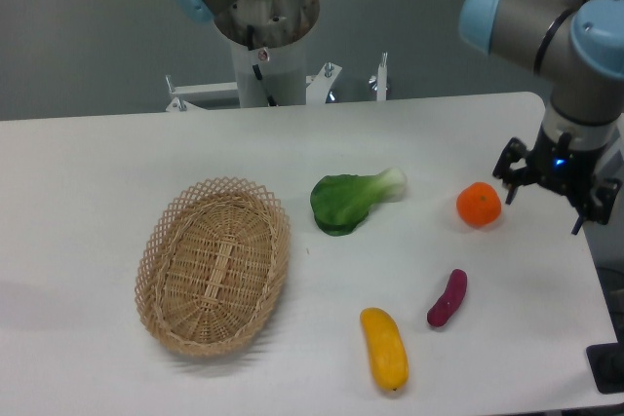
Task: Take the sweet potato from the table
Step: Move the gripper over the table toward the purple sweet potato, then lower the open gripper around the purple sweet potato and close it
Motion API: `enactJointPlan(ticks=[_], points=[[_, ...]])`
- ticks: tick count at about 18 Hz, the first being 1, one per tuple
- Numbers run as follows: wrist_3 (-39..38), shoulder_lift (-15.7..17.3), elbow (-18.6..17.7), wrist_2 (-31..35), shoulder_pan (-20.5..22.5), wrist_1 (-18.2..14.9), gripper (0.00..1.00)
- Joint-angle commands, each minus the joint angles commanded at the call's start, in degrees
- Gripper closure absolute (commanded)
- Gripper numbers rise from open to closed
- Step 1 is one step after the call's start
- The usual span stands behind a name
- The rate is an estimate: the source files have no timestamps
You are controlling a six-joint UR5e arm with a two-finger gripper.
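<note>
The sweet potato (pixel 448 298) is a small, slim purple tuber lying on the white table (pixel 97 172), front right of centre. My gripper (pixel 544 204) hangs over the table's right edge, just right of the round orange fruit (pixel 479 204) and well behind the sweet potato. Its dark fingers (pixel 510 180) stand apart, open and holding nothing. It touches no object.
A yellow-orange oblong vegetable (pixel 384 348) lies just left of the sweet potato. A green leafy vegetable (pixel 353 200) lies at the centre. An oval wicker basket (pixel 214 262) stands at the left. The arm's base (pixel 265 21) is at the back edge.
</note>
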Motion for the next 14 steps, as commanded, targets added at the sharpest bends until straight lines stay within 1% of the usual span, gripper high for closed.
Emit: enactJointPlan(ticks=[3,8,9,13,14], points=[[-1.94,-2.37,-1.58,0.00,-1.41,3.34,0.00],[-1.16,-7.20,-3.16,0.09,-3.70,10.27,0.00],[-0.98,-7.82,-3.95,0.00,-3.79,11.68,0.00],[2.87,-8.09,-9.39,0.09,-4.49,18.53,0.00],[3.23,-8.01,-10.36,0.09,-4.49,19.42,0.00]])
